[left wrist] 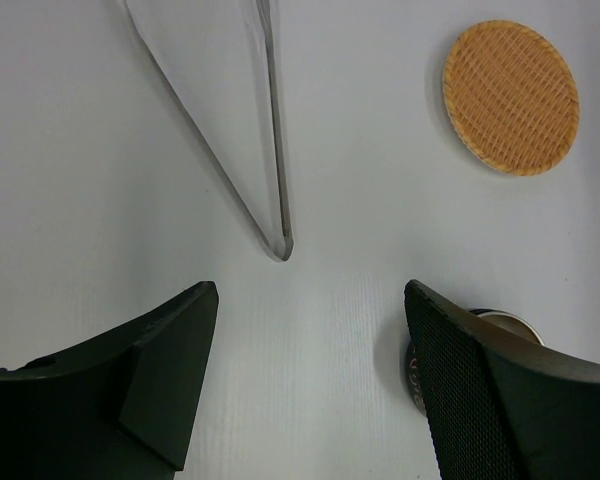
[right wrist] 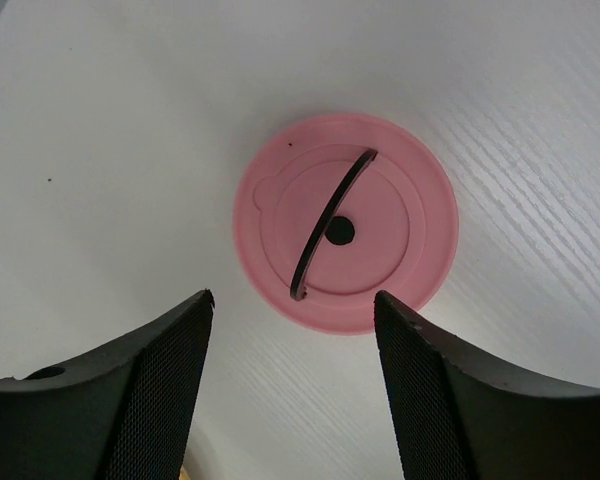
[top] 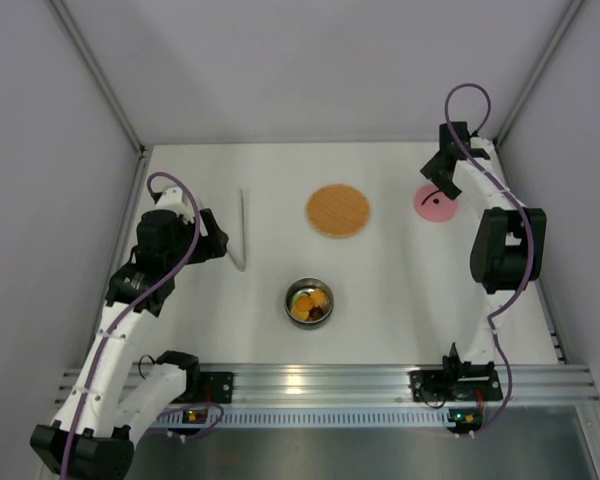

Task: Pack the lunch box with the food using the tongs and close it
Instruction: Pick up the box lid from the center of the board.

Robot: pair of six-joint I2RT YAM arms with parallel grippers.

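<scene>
Steel lunch box (top: 309,301) sits uncovered at front centre of the table, holding the food (top: 311,304): orange, yellow and dark pieces. Pink lid (right wrist: 345,235) lies flat at far right, handle up. Tongs (left wrist: 272,150) lie on the table ahead of the left gripper (left wrist: 310,300), whose jaws are wide and grip nothing. Right gripper (right wrist: 292,298) hovers over the lid, jaws parted, nothing held.

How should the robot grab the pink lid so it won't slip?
Grab the thin black handle, coming straight down from above. The pink lid lies flat on the table, so its edge gives little to pinch, but the handle seems to stand up across its middle. The right fingers should probably close across it, one each side.
</scene>
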